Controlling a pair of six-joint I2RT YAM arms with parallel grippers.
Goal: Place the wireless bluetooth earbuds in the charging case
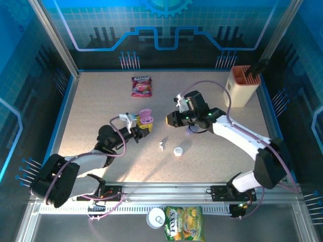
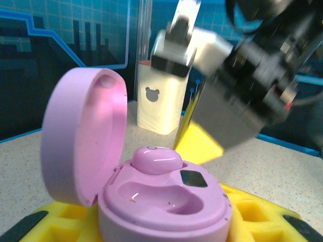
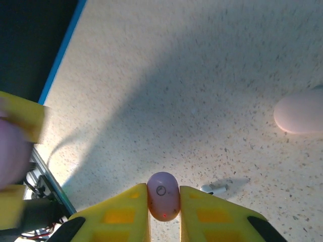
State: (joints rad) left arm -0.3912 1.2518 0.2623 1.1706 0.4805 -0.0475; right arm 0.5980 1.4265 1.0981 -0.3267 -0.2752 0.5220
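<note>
Your left pincer (image 1: 144, 129) is gripping the charging case (image 2: 161, 201) by its base, with the lid (image 2: 83, 141) standing open so the sockets are facing up and toward the other arm. That looks like a deliberate presentation: the case is being held steady off the worktop (image 1: 101, 101) as a target.

Your right pincer (image 1: 170, 119) is closing narrow on 1 pink earbud (image 3: 163, 194), pinching it between the yellow pads (image 3: 121, 212) with its rounded end poking forward. In the overhead view the 2 pincers are sitting near each other, tips facing, not touching.

The left wrist camera is giving you what the others cannot: 1 seated earbud (image 2: 155, 160) is already occupying the far socket, and the near socket (image 2: 161, 194) is lying empty, so the held bud probably belongs there. The right wrist camera is confirming the pinch, which the overhead view is hiding. It is also showing a small white piece (image 3: 214, 188) and a pale pebble-like case (image 3: 300, 111) lying on the worktop.
</note>
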